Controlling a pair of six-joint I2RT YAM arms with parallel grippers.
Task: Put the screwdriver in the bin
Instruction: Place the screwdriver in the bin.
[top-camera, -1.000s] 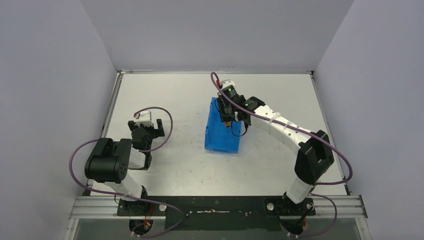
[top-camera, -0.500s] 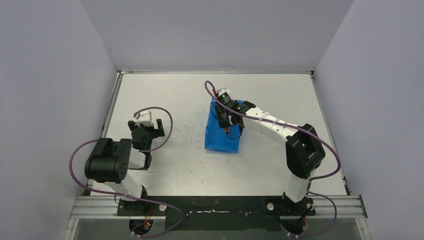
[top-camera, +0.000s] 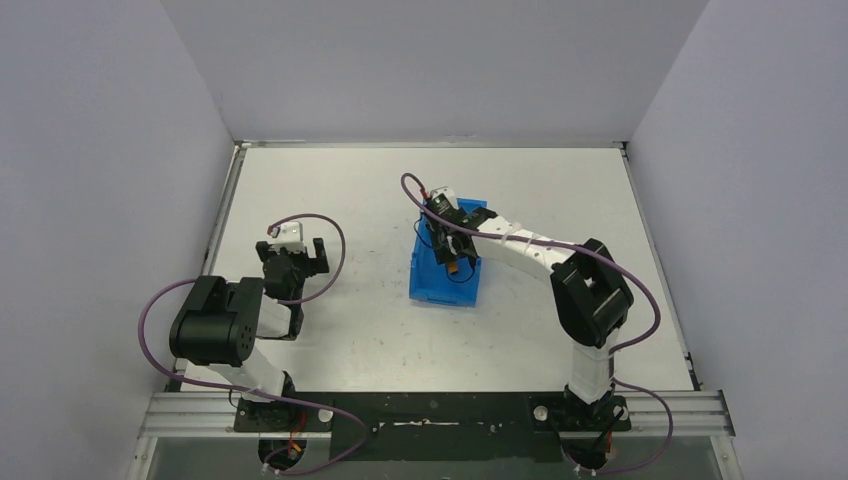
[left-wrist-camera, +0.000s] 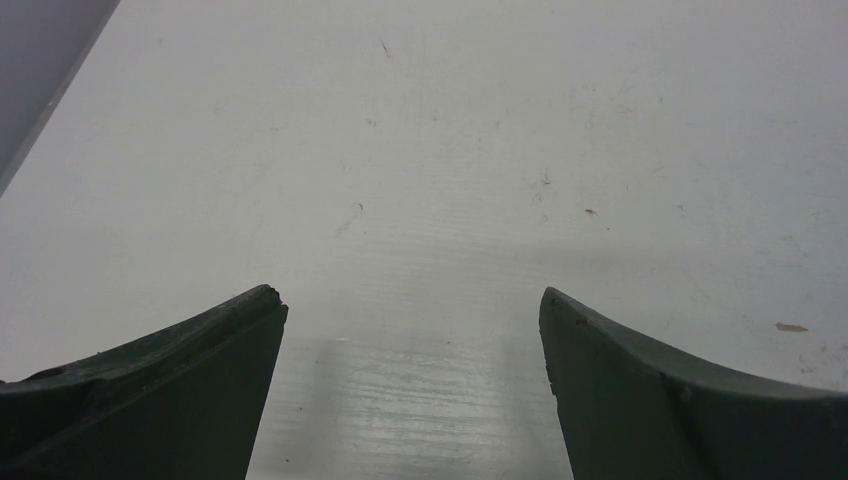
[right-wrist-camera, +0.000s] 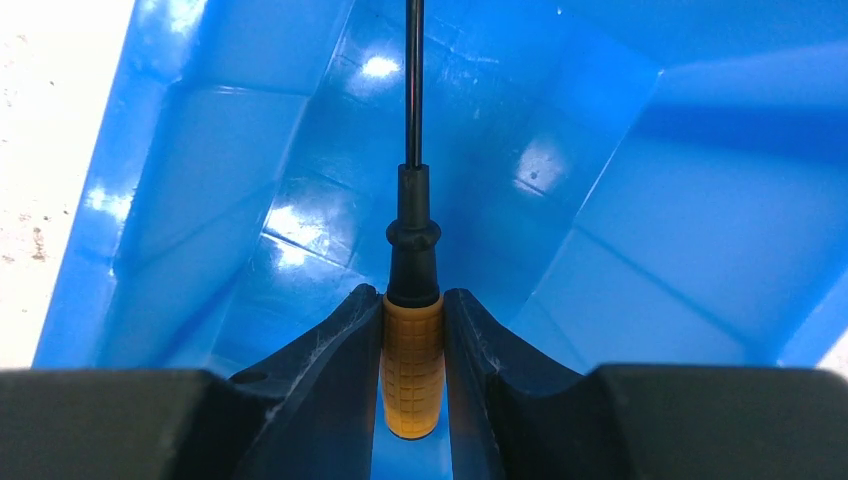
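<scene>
**Right gripper holds screwdriver inside the bin; left arm parked**

Table (top-camera: 330, 180) is white and scuffed, boxed in by plain grey walls (top-camera: 100, 150); wrist view of the left side shows bare tabletop (left-wrist-camera: 450, 150) with small marks only.

Right arm (top-camera: 590, 295) reaches from its base at the near edge, forward and to the left, wrist over the bin; left arm (top-camera: 215, 335) is folded close to its own base on the left side, well apart from the bin; purple cables (top-camera: 330, 240) loop off both arms.

Bin (top-camera: 440, 285) is blue, rectangular, upright, near the table centre and slightly right of it, long side running away from the bases; in the right wrist view its blue inner walls (right-wrist-camera: 200, 150) and floor fill almost the whole frame, a strip of white table at far left.

Right gripper (top-camera: 450, 245) sits over the open top of the bin, pointing down into it; up close the right gripper (right-wrist-camera: 412, 295) has both fingers (right-wrist-camera: 330, 360) pressed onto the orange handle, clamped.

Left gripper (top-camera: 305, 255) hangs just above the table; left gripper (left-wrist-camera: 410, 295) has jaws wide apart, bare table between them.

Screwdriver (right-wrist-camera: 412, 370) is held by its orange gridded handle, black collar and thin black shaft pointing straight ahead into the bin interior; tip runs out of frame, so contact with the bin floor cannot be told; from above only a bit of orange screwdriver (top-camera: 453, 267) shows within the bin outline.
</scene>
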